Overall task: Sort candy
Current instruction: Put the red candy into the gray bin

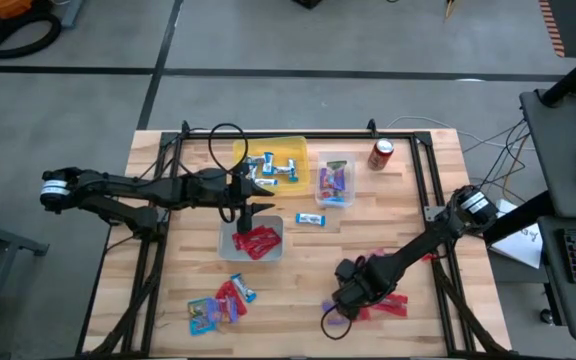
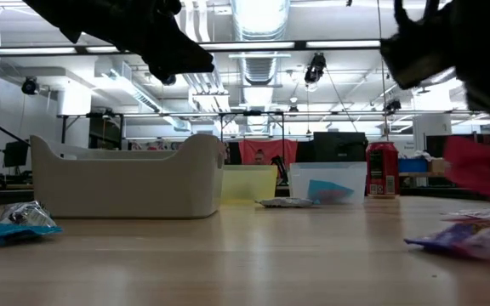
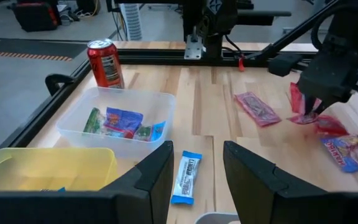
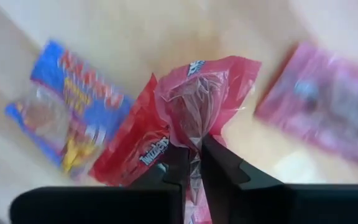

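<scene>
High view: three bins part-filled, my right fingers (image 4: 191, 163) pinch a red packet (image 4: 205, 93), left fingers (image 3: 194, 177) part open, two piles left on the tabletop (image 1: 298, 290).

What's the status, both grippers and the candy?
Right gripper shut on red packet, near the front-right pile. Left gripper open, empty, over the bin of red packets. Nothing blocking.

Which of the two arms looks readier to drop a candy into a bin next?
Probably the right. Its gripper is shut on a red packet from the pile near the table's front. The left gripper is open and empty, hanging over the bin of red packets.
</scene>
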Controlling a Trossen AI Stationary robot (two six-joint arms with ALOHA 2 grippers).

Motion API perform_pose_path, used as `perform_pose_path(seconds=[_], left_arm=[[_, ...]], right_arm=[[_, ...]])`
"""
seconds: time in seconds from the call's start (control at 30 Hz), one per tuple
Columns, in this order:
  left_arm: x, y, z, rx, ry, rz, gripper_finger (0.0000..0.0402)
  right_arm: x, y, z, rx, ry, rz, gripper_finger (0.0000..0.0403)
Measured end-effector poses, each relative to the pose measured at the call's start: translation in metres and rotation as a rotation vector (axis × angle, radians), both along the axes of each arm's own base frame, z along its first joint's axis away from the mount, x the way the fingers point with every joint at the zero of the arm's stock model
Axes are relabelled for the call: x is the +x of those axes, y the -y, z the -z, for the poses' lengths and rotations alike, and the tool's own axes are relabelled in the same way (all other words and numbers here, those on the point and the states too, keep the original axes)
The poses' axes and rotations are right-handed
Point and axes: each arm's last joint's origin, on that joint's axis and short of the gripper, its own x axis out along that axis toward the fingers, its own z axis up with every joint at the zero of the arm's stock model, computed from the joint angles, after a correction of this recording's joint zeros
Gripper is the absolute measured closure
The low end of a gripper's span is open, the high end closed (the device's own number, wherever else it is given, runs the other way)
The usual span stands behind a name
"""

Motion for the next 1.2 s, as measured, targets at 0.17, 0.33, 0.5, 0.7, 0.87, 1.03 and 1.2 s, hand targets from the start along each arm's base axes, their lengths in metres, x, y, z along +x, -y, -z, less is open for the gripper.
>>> perform_pose_path(seconds=[0.17, 0.33, 0.5, 0.7, 0.87, 1.03, 1.2], left_arm=[[0.0, 0.0, 0.0, 0.0, 0.0, 0.0, 0.0277], [0.0, 0.0, 0.0, 0.0, 0.0, 0.0, 0.0277], [0.0, 0.0, 0.0, 0.0, 0.001, 0.0, 0.0277], [0.0, 0.001, 0.0, -0.01, 0.002, 0.009, 0.0277], [0.002, 0.007, 0.001, -0.025, 0.003, 0.069, 0.0277], [0.008, 0.02, 0.005, -0.021, 0.013, 0.199, 0.0277], [0.018, 0.035, 0.015, -0.009, 0.015, 0.325, 0.0277]], right_arm=[[0.004, 0.005, 0.01, -0.073, 0.014, 0.011, 0.034], [0.008, 0.009, 0.023, -0.101, -0.016, 0.007, 0.0318], [0.01, 0.011, 0.032, -0.118, -0.039, -0.032, 0.032], [0.009, 0.012, 0.023, -0.108, -0.02, -0.04, 0.0384], [0.007, 0.014, 0.005, -0.117, 0.048, -0.058, 0.0388], [0.007, 0.018, -0.02, -0.159, 0.206, -0.105, 0.0388], [0.019, 0.019, -0.046, -0.177, 0.467, -0.209, 0.0389]])
